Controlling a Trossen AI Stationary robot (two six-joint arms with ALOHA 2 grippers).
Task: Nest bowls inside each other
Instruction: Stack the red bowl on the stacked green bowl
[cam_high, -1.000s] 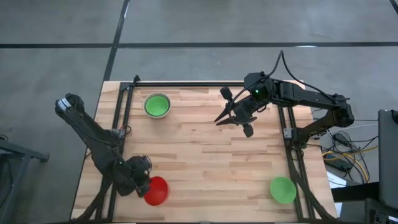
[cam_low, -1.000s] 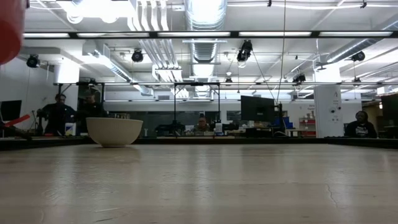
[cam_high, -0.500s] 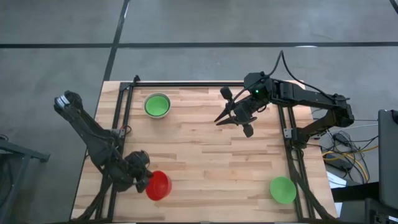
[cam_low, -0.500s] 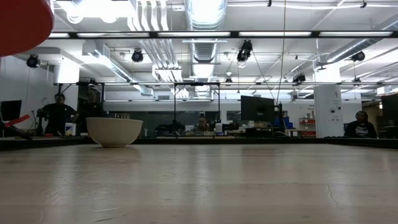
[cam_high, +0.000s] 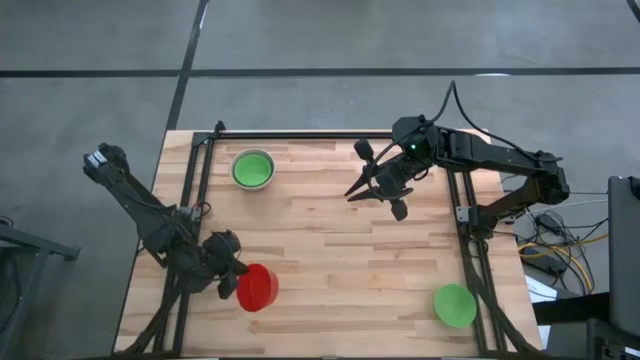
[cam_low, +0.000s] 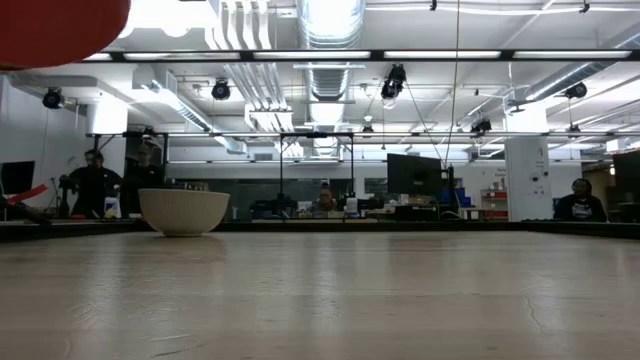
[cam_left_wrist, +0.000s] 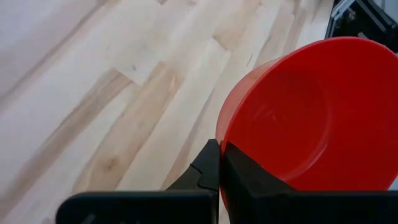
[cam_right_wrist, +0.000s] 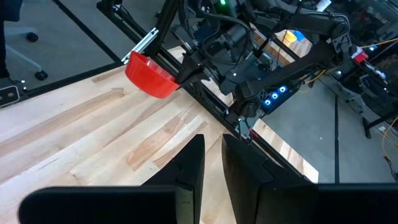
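Left gripper clamped tight on the rim of the red bowl, one dark finger outside the wall, the other inside the cup, seen close in the left wrist view with pale planks beneath. Bowl held clear of the table, tipped a little, near the front left corner; in the low view only its red underside visible at the upper left, well above the boards. Left arm folded low along the left frame rail, elbow out past the table's left edge, forearm angled inward toward the bowl. Right gripper poised above the far middle of the table, fingers parted by a narrow gap with nothing between them, pointing toward the left arm. Right arm stretched in from its base at the right edge, upper link level, wrist bent down, a green light on the wrist housing. Farther out: a green bowl sitting inside a whitish-grey one near the far left corner, upright, the pale outer wall showing across the table in the low view. Another green bowl alone near the front right corner, well apart from both grippers. Beyond the table, an open workshop with people seated at desks and monitors.
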